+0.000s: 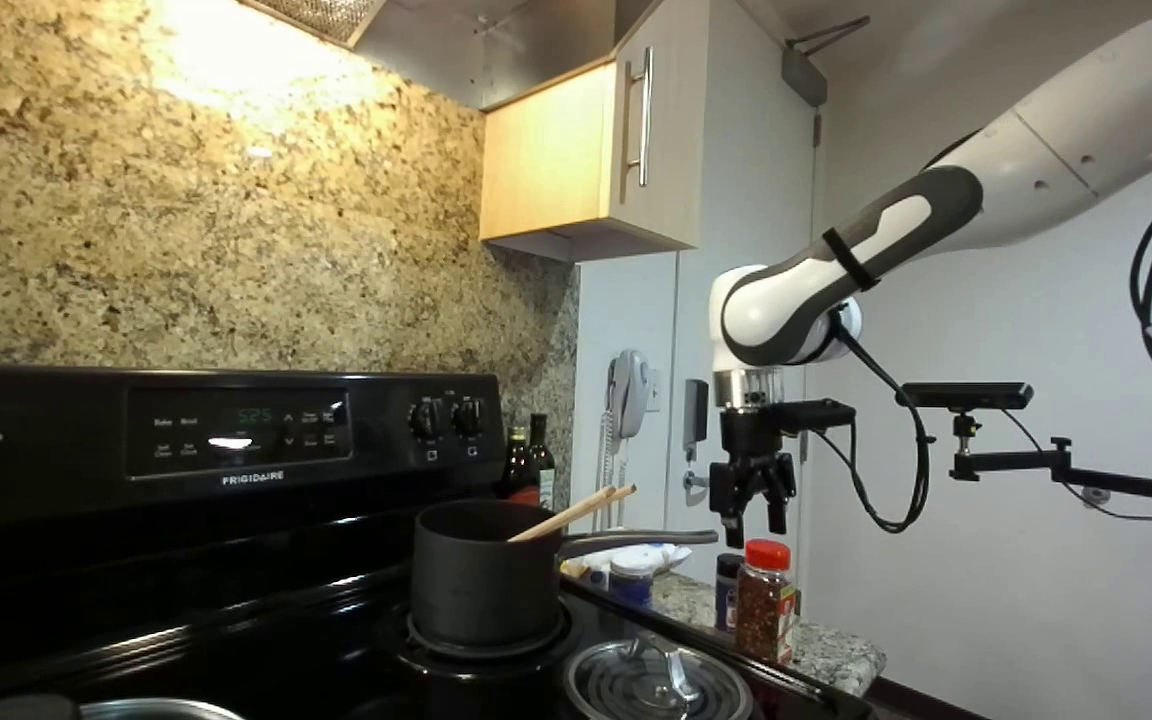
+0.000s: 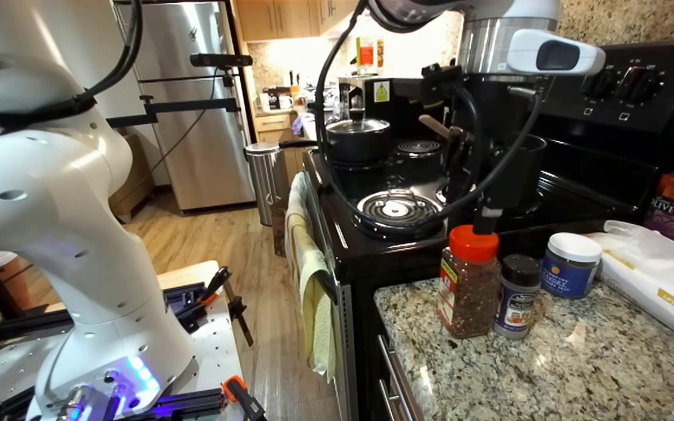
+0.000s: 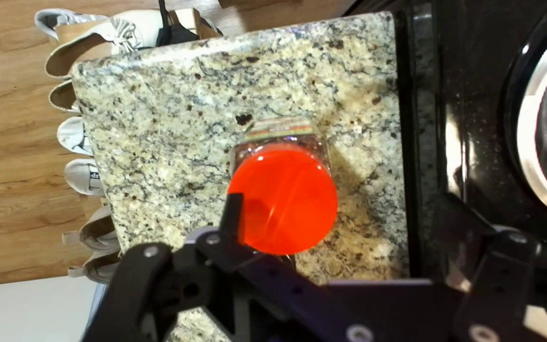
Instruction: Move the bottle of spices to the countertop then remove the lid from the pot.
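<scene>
1. Stone worktop point(image 3: 174, 123): bottle of spices point(image 2: 468, 295) upright, near edge beside stove point(image 3: 477, 95).
2. Claw point(image 1: 756, 530) spread wide over red cap point(image 3: 290, 204).
3. Lid point(image 2: 366, 126) on pot point(image 2: 360, 146), stove's far front corner.
4. Fridge point(image 2: 214, 169) on wood floor point(image 3: 12, 156); shoes point(image 3: 76, 178) along worktop's opposite edge.

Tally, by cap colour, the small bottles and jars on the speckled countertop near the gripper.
Red: 1, the bottle of spices
Black: 1, the smaller bottle
White: 1, the blue-labelled jar
Total: 3
</scene>
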`<move>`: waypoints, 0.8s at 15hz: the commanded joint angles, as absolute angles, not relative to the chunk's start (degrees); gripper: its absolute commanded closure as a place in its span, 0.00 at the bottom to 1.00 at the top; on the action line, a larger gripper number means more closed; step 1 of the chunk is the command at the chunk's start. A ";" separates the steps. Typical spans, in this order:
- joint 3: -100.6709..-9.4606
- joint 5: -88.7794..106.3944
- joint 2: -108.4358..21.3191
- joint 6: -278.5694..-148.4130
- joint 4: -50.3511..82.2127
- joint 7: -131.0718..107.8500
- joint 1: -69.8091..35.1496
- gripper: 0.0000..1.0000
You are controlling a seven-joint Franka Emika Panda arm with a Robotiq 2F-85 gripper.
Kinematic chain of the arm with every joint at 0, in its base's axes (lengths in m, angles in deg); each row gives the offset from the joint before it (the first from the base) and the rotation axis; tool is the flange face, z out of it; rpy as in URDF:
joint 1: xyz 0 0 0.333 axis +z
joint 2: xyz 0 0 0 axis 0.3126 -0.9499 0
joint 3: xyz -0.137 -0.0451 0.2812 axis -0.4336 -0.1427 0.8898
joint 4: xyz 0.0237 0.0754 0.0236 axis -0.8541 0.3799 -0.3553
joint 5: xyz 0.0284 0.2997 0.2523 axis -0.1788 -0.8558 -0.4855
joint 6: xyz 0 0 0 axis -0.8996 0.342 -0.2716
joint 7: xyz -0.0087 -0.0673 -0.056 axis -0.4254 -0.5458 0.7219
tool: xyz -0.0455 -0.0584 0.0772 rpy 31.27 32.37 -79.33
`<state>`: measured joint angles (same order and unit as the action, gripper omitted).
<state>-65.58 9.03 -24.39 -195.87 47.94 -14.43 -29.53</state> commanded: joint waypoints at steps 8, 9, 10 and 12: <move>-59.57 10.31 -9.56 -185.96 44.18 8.93 -29.90 0.00; -57.67 9.87 -9.17 -184.17 43.15 11.19 -29.05 0.00; -55.68 9.84 -8.95 -183.07 42.20 13.87 -28.45 0.00; -51.46 9.93 -9.51 -181.46 39.57 18.14 -26.53 0.00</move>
<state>-56.37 10.07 -8.90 -184.61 42.89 11.76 -28.43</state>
